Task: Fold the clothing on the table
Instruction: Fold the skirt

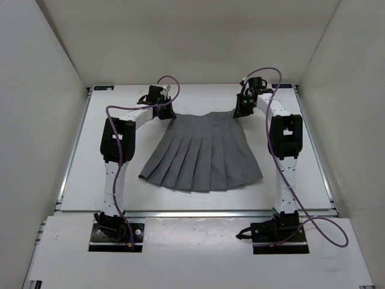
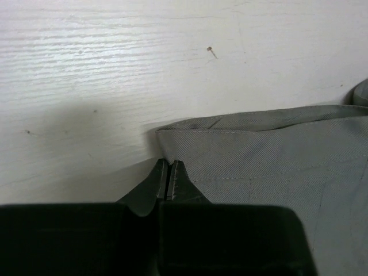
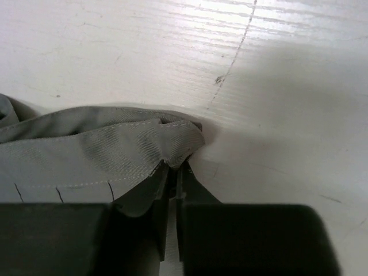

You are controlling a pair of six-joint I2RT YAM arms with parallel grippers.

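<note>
Now | left end effector (image 2: 168, 173) clamped on clothing (image 2: 276, 161) corner | right end effector (image 3: 173, 175) likewise

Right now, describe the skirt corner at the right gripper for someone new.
On the white table lies a grey pleated skirt, its narrow waistband at the far edge. The corner is the waistband's right end, puckered up in the right gripper; the left end is pinched in the left gripper.
</note>
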